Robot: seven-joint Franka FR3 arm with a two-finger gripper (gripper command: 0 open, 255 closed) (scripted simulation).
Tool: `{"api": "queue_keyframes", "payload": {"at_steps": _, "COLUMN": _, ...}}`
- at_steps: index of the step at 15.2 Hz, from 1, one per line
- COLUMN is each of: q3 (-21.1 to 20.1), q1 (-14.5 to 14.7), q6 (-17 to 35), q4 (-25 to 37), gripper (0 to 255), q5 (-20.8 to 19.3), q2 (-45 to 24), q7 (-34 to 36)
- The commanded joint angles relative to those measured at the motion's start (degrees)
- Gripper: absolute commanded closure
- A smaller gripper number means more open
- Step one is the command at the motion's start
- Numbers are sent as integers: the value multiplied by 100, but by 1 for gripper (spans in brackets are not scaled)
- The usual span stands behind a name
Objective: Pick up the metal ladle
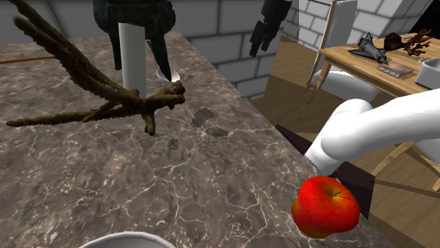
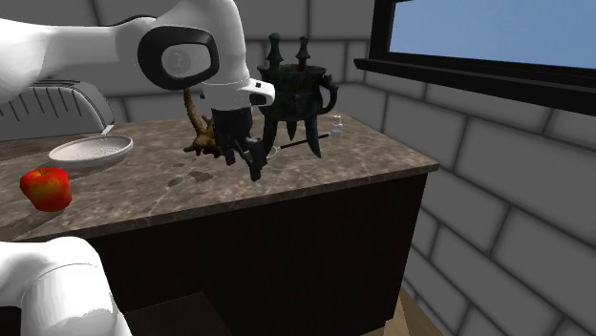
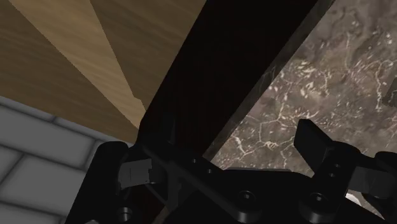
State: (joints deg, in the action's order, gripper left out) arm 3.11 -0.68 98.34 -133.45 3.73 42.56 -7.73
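Starting nearest the camera in the second exterior view, there's the front edge of the dark veined stone worktop [image 2: 315, 186]. The all-black two-finger hand [image 2: 244, 164] hangs just over it around the middle of the frame, fingers spread apart and pinching nothing. The wrist view agrees: the worktop's edge runs diagonally past the hand [image 3: 222, 156], with brown wooden floor [image 3: 76, 51] beyond it.

Next one back is the thing we want, the slim dark-handled ladle with a pale bowl [image 2: 304, 144]. It lies flat on the worktop just right of the hand. Its long axis runs towards the frame's right and slightly up, and the bowl end is the one nearer the hand, close to the tip of the knobbly brown branch [image 2: 199, 143].

Over the ladle stands the dark green three-legged metal pot [image 2: 291, 91].

My guess is the hand needs to go right and back a bit, then close across the handle.
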Motion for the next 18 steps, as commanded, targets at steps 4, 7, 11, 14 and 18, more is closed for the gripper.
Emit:
{"api": "queue_keyframes", "payload": {"at_steps": 4, "q3": -379, "q1": 17, "q6": 217, "q4": 304, "gripper": 0, "q5": 80, "q2": -515, "q7": 555}}
{"api": "queue_keyframes", "payload": {"at_steps": 7, "q3": -738, "q1": 5, "q6": 390, "q4": 694, "gripper": 0, "q5": 95, "q2": -1083, "q7": 1109}}
{"api": "queue_keyframes", "payload": {"at_steps": 11, "q3": -1173, "q1": -30, "q6": 535, "q4": 1346, "gripper": 0, "q5": -8, "q2": -1913, "q7": 1862}}
{"api": "queue_keyframes", "payload": {"at_steps": 14, "q3": -1462, "q1": -51, "q6": 565, "q4": 1937, "gripper": 0, "q5": -180, "q2": -2587, "q7": 2439}}
{"api": "queue_keyframes", "payload": {"at_steps": 18, "q3": -1785, "q1": -37, "q6": 479, "q4": 2877, "gripper": 0, "q5": -531, "q2": -3559, "q7": 3216}}
